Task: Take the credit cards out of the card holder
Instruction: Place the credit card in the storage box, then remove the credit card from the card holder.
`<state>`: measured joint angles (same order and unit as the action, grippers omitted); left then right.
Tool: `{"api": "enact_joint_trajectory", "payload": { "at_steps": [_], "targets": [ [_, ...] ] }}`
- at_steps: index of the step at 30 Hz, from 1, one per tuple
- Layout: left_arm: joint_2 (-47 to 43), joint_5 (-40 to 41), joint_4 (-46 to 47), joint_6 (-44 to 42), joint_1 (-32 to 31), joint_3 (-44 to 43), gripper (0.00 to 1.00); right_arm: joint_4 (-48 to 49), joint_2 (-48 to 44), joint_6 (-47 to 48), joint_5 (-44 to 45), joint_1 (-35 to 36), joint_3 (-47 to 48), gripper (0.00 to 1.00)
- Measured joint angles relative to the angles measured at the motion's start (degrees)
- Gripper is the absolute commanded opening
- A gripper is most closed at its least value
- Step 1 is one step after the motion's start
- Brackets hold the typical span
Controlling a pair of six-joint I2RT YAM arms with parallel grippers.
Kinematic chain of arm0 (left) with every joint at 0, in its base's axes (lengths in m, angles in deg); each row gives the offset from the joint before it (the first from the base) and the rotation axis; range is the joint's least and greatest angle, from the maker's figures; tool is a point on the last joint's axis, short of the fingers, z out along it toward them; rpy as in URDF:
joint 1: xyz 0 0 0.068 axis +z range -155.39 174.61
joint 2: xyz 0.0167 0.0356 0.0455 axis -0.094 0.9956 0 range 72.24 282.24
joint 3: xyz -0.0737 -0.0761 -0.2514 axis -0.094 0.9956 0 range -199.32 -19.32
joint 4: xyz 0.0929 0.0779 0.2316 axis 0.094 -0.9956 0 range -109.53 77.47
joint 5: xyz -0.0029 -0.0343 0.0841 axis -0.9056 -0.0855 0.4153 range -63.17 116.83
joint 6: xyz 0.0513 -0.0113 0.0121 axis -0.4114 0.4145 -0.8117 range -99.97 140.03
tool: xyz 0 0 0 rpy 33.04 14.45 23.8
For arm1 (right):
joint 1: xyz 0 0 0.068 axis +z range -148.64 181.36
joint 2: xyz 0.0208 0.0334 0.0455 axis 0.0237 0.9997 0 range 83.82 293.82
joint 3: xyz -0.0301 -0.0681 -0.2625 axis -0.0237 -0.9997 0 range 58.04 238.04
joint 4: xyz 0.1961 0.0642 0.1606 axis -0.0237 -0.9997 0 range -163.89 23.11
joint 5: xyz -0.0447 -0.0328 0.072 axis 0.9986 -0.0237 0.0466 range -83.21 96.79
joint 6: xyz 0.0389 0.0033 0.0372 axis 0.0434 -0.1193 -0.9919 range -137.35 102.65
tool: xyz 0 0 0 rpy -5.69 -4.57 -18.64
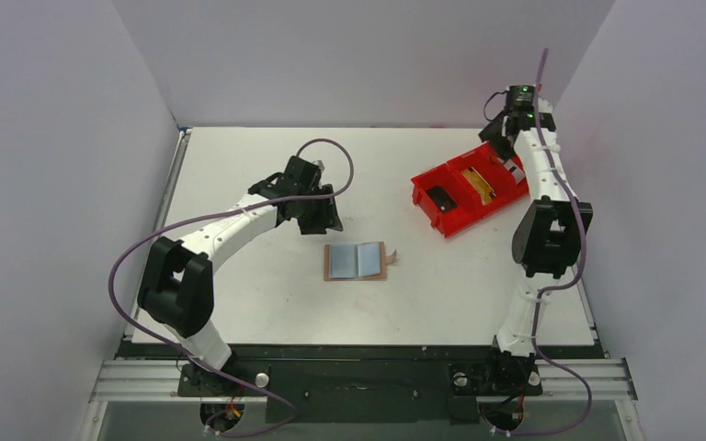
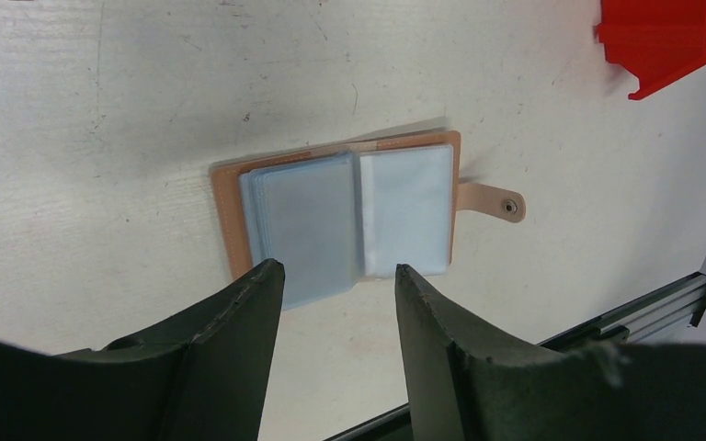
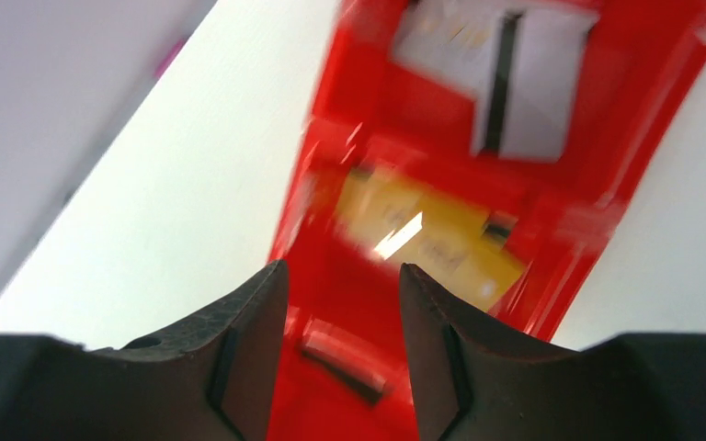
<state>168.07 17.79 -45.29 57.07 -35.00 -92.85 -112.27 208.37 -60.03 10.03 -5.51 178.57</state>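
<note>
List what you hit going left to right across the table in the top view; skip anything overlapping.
left gripper → card holder, lying open → red tray. Skipped the right gripper: it hangs over the tray, so its place in the order is unclear.

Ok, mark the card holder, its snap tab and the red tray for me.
card holder point(image 2: 301, 220): left wrist view, on the left clear sleeve page.
snap tab point(image 2: 495, 201): left wrist view, on the tan strap beside its stud.
red tray point(image 1: 426, 204): top external view, on its near-left outer wall.
</note>
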Motion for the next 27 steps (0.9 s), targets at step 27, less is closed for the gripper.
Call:
{"api": "enact_joint_trajectory", "payload": {
  "at_steps": [27],
  "targets": [
    [-7.3, 1.3, 2.1, 2.8, 8.6, 12.2, 0.46, 15.1, -19.9, 0.7, -12.6, 49.2, -45.8, 0.44]
  ]
}}
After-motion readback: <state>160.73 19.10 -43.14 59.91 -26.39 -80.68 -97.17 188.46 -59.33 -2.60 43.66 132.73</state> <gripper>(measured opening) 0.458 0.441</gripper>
